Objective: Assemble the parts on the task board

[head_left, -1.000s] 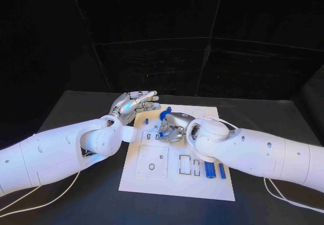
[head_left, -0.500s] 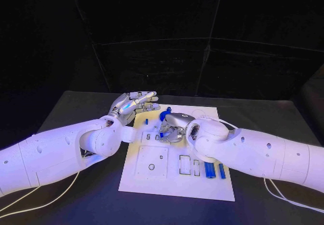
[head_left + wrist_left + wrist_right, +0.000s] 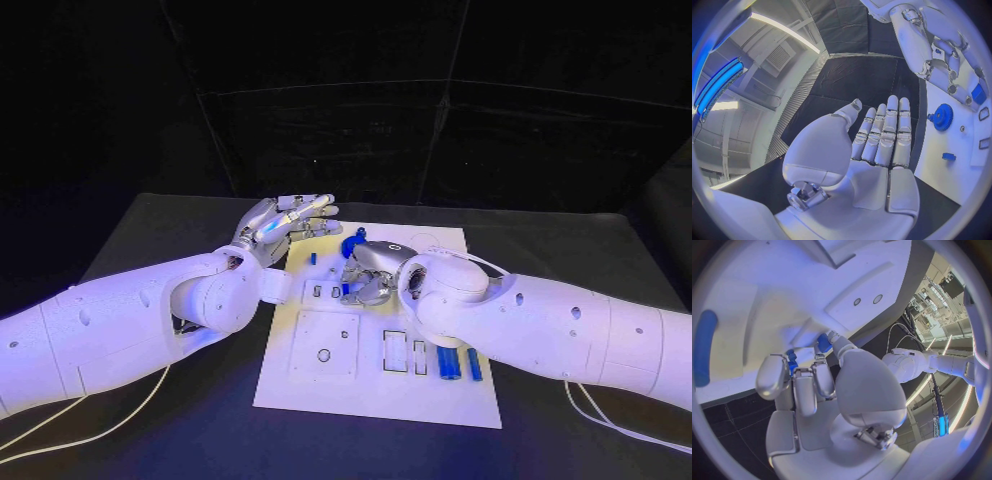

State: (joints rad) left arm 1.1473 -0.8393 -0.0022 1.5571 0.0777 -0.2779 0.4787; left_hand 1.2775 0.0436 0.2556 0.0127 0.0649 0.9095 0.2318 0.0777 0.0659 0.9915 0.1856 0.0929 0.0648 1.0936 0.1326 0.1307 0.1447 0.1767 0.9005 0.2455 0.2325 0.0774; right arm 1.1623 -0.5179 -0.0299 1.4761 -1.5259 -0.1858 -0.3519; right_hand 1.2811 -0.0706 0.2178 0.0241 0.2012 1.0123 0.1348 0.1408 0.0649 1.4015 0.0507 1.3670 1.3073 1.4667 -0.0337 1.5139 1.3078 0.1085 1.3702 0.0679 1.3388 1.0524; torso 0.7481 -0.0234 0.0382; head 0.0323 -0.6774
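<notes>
I have the task board point(image 3: 378, 400) lying in the middle of the black table point(image 3: 173, 225), its long sides running away from me. My left hand point(image 3: 284, 222) hovers at the board's far left corner with the palm facing sideways and the fingers straight and apart — nothing in it, which the left wrist view confirms point(image 3: 873, 145). My right hand point(image 3: 369, 268) sits low over the far half of the board, fingers curled in around a small blue part point(image 3: 348, 287); in the right wrist view point(image 3: 811, 385) that blue piece point(image 3: 791, 362) shows pinched between the fingertips, above the board's surface. A blue gear point(image 3: 355, 238) lies on the board just beyond the right hand — the left wrist view shows it flat on the white plate point(image 3: 942, 117). Two blue pegs point(image 3: 460, 362) lie side by side near the board's near right edge, beside a row of rectangular slots point(image 3: 395, 351). A small blue piece point(image 3: 313, 259) stands near the far left edge, close to my left hand.
</notes>
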